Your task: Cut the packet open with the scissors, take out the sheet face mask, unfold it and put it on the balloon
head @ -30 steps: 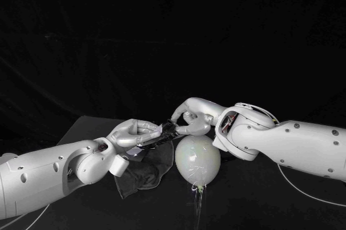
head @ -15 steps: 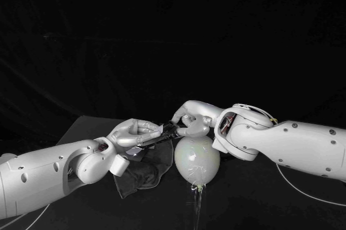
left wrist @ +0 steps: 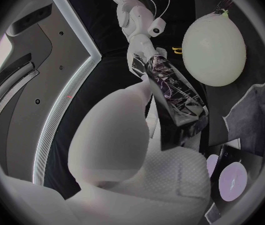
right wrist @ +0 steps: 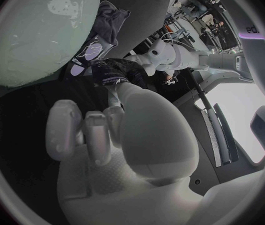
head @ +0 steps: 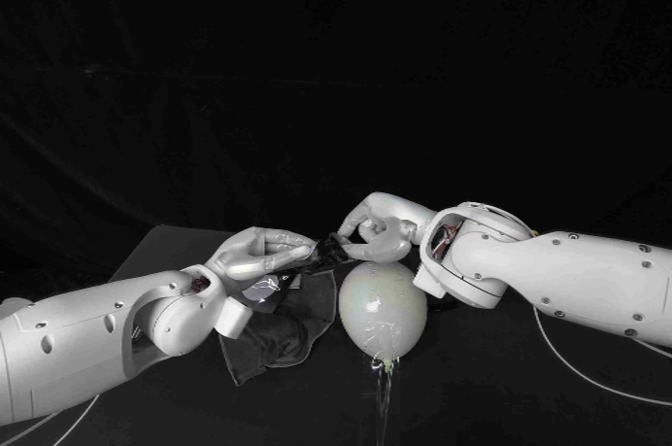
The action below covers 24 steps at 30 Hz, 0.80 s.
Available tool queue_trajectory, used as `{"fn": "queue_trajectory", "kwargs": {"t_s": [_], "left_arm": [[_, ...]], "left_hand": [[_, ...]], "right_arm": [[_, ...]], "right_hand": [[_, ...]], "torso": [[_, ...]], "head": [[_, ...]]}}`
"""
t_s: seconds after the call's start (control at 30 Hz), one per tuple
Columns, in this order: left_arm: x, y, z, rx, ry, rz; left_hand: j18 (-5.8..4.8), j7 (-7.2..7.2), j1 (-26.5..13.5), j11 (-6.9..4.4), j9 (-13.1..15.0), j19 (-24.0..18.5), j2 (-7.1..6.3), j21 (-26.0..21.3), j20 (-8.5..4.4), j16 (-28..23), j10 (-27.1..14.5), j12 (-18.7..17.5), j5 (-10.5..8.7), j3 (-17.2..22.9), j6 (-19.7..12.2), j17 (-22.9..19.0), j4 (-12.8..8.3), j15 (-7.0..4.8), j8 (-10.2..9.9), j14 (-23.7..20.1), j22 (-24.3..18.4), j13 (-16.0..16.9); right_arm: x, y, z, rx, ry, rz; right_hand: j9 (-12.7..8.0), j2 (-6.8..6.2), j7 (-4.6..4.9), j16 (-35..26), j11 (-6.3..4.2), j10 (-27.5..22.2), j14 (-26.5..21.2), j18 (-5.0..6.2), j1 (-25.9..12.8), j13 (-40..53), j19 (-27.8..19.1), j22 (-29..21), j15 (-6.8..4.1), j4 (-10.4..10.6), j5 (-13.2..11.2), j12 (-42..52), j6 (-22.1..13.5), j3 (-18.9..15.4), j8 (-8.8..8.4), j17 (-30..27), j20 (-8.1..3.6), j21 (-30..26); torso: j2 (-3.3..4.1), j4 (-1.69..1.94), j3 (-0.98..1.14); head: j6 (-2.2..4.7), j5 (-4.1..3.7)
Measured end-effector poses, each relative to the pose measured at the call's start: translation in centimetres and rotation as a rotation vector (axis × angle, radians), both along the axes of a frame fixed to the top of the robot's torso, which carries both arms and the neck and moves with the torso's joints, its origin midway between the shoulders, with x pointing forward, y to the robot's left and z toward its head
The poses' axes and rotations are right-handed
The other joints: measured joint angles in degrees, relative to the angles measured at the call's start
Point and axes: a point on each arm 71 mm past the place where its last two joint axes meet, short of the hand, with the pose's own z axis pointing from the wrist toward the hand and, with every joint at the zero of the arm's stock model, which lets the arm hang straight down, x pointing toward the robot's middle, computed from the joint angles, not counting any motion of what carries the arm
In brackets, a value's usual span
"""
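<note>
Dark foil packet (left wrist: 176,97) stretched between hands just above balloon (head: 383,310) top. Left hand (head: 259,257) opening at one end, right hand (head: 376,230) pinching other. Probably leaving packet to right hand. Dark cloth (head: 281,334) beside balloon.

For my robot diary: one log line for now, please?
left hand letting go of packet | right hand holds packet | balloon below them
</note>
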Motion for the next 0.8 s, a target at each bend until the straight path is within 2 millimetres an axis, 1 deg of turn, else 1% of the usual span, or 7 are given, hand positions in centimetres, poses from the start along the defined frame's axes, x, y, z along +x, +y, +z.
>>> {"fn": "queue_trajectory", "kwargs": {"t_s": [0.07,0.13,0.17,0.23,0.37,0.67,0.8], "left_arm": [[0.1,0.2,0.1,-0.007,-0.002,0.018],[0.2,0.4,0.1,-0.015,-0.001,0.036],[0.3,0.7,0.2,-0.020,-0.001,0.052],[0.6,1.2,0.4,-0.028,-0.003,0.080],[1.6,3.0,1.0,-0.035,-0.018,0.154],[3.2,7.4,1.8,-0.020,-0.052,0.311],[3.3,8.2,2.0,0.004,-0.069,0.341]], "left_hand": [[-0.86,-0.19,-2.5,1.23,-0.8,-0.9,-0.46,-0.3,0.09,-0.2,-4.2,0.0,0.00,-2.6,-2.9,-0.3,1.1,1.02,-1.7,-2.6,0.0,0.1],[-0.85,-0.57,-3.7,1.82,-1.1,-1.3,-0.56,-0.3,0.08,-0.2,-6.6,0.0,0.00,-4.4,-4.2,-0.5,1.4,1.59,-2.4,-4.0,0.0,0.1],[-0.85,-0.81,-4.5,2.26,-1.3,-2.2,0.22,-0.7,-0.02,0.0,-8.9,0.2,0.00,-7.6,-5.1,-0.5,1.3,2.04,-2.9,-5.7,-0.1,0.3],[-0.85,-1.19,-3.9,2.78,-1.6,-2.6,2.61,-1.0,-0.22,1.1,-11.3,0.9,0.00,-18.0,-6.7,-0.1,1.8,2.68,-3.4,-8.3,-0.1,0.5],[-0.85,-1.62,-2.5,3.27,-2.1,-2.9,4.11,-1.0,0.09,2.9,-12.5,1.5,0.00,-25.3,-8.7,0.8,1.9,3.04,-3.8,-10.3,-0.1,0.6],[-0.85,-1.60,0.0,3.24,-1.9,-2.8,5.99,-1.0,-0.02,5.1,-12.9,2.7,0.00,-25.6,-8.5,1.8,1.8,2.83,-3.8,-11.3,0.0,0.7],[-0.87,-1.30,3.3,2.76,-1.4,4.2,6.66,0.7,-0.21,7.0,-12.4,3.7,0.00,-24.1,-6.5,2.6,1.0,2.37,-2.8,-10.9,1.1,0.9]], "right_arm": [[0.3,-0.2,-0.1,0.000,0.006,-0.015],[0.7,-0.5,-0.1,-0.001,0.010,-0.030],[0.9,-0.7,-0.1,-0.001,0.013,-0.043],[1.4,-1.2,-0.2,-0.001,0.014,-0.065],[2.4,-2.3,-0.2,-0.001,0.012,-0.116],[4.6,-4.9,-0.2,-0.014,0.002,-0.266],[5.3,-5.6,-0.3,-0.031,-0.002,-0.337]], "right_hand": [[0.0,0.00,0.00,0.0,0.00,0.0,0.0,0.00,0.0,0.0,0.0,0.0,-0.01,0.0,0.0,0.0,0.0,0.0,0.01,0.0,0.00,0.0],[0.0,0.00,0.00,0.0,0.00,0.0,0.0,0.00,0.0,0.0,0.0,0.0,-0.04,-0.1,-0.1,0.0,0.0,0.3,0.01,0.0,0.00,0.0],[0.0,0.00,-0.01,0.0,0.00,0.0,0.1,0.00,0.0,0.0,0.0,0.0,-0.07,-0.1,-0.1,0.0,0.0,0.4,0.01,0.0,0.00,0.0],[0.0,0.00,-0.01,0.0,0.00,0.0,0.1,0.00,0.0,0.0,0.0,0.0,-0.07,-0.1,0.0,0.0,0.0,0.4,0.01,0.0,0.00,0.0],[0.0,0.00,-0.01,-0.2,0.00,0.0,0.1,0.00,0.0,0.0,0.0,0.0,-0.07,-0.4,0.2,0.0,0.0,0.7,0.01,0.0,0.00,0.0],[0.0,0.00,-0.02,0.0,0.00,0.0,-0.1,-0.01,0.0,0.0,0.2,0.0,-0.27,-0.6,0.1,0.0,0.0,0.9,0.01,0.1,-0.22,0.0],[0.0,0.00,-0.03,0.0,-0.01,0.0,-0.1,0.00,0.0,0.0,0.2,0.0,-0.27,-0.6,0.1,0.0,0.0,0.9,0.01,0.0,-0.22,0.0]], "torso": [[-0.01,0.00,0.00],[-0.01,-0.01,0.00],[-0.01,-0.01,0.00],[-0.01,-0.01,0.01],[-0.01,-0.02,0.05],[-0.01,-0.03,0.05],[-0.01,-0.01,0.04]], "head": [[0.11,0.00],[0.19,0.01],[0.25,0.03],[0.36,0.04],[0.52,0.05],[1.12,-0.36],[1.60,-0.89]]}}
